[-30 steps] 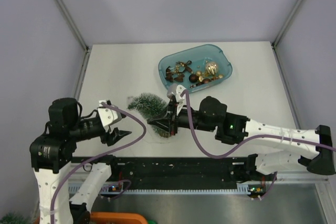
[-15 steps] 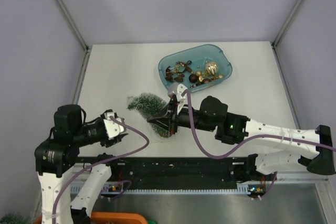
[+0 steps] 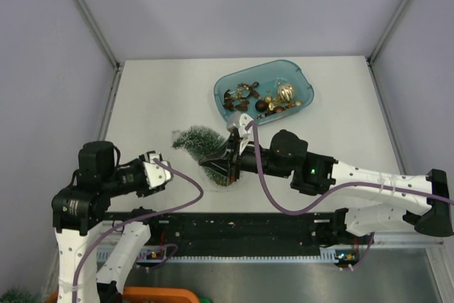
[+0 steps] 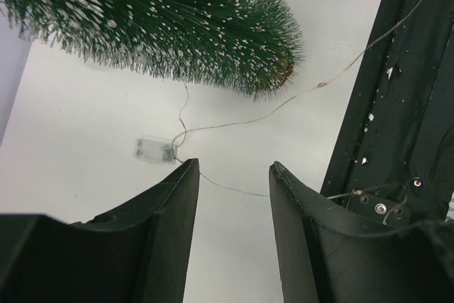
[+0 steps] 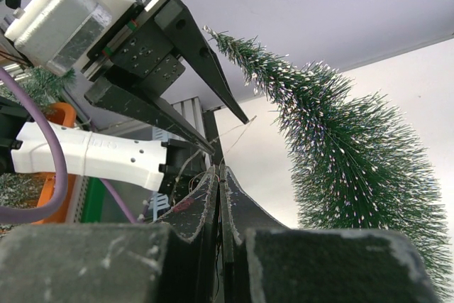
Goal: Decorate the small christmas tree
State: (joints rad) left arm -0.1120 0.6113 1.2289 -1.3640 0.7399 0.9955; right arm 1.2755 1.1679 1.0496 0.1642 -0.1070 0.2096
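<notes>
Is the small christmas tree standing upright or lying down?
Standing upright: the small christmas tree rises from the table, tip pointing left.

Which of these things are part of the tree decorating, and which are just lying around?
Job: small christmas tree, light wire with its battery box, blue tray of ornaments.
Lying about: orange bin, green bristly thing, both below the table edge.

**Fig.** Left arm (image 3: pixel 76 207): folded at near-left corner, elbow up, forearm approx. level, wrist pointing right. Left gripper (image 4: pixel 234 168): jaws apart, nothing betw. them. Right arm (image 3: pixel 369 179): stretched low from right base twd centre. Right gripper (image 5: pixel 220 175): jaws pressed together, tips pointing left.
</notes>
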